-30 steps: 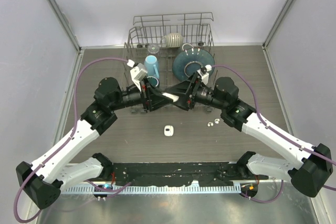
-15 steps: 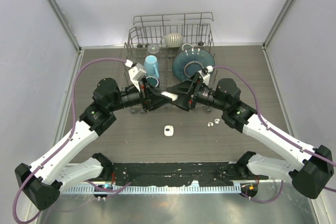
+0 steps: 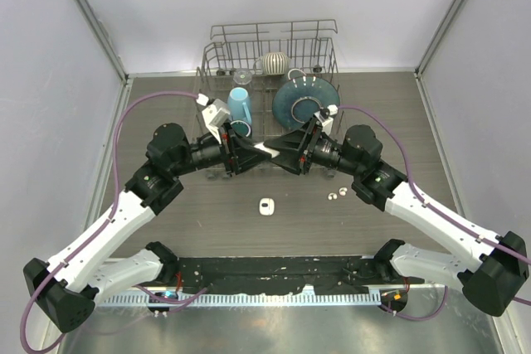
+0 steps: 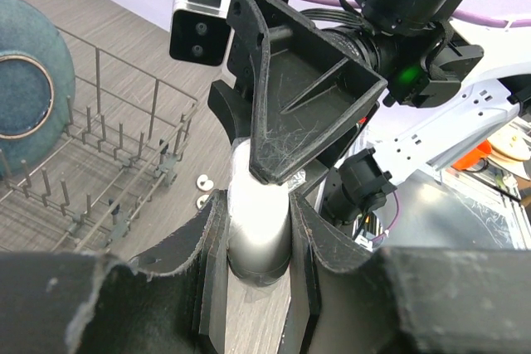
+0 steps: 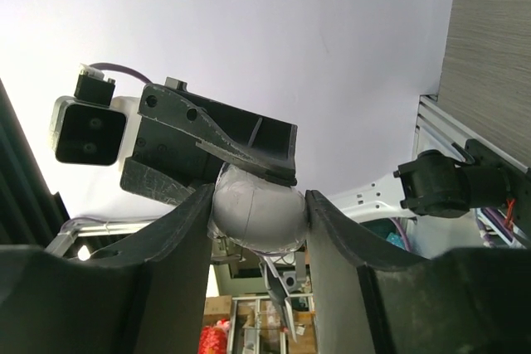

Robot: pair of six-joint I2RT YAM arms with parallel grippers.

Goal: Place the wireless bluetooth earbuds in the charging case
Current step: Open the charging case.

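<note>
A white pebble-like charging case (image 3: 267, 152) hangs above the table's middle, held between both grippers. My left gripper (image 3: 257, 153) is shut on it; in the left wrist view its fingers clamp the case (image 4: 259, 230) from both sides. My right gripper (image 3: 280, 153) comes from the opposite side, and in the right wrist view both its fingers press against the case (image 5: 257, 209). Two tiny white earbuds (image 3: 337, 196) lie on the table to the right, also seen as earbuds (image 4: 201, 190) in the left wrist view. A second small white case (image 3: 266, 206) lies on the table below the grippers.
A wire dish rack (image 3: 216, 60) stands at the back, just behind the grippers. It holds a blue cup (image 3: 241, 105), a blue plate (image 3: 303, 97), a clear glass (image 3: 241, 78) and a striped round object (image 3: 275, 62). Grey walls close in the left and right sides.
The right gripper's jaws have narrowed onto the case. Both arms have shifted only slightly, and the left grip is unchanged.
</note>
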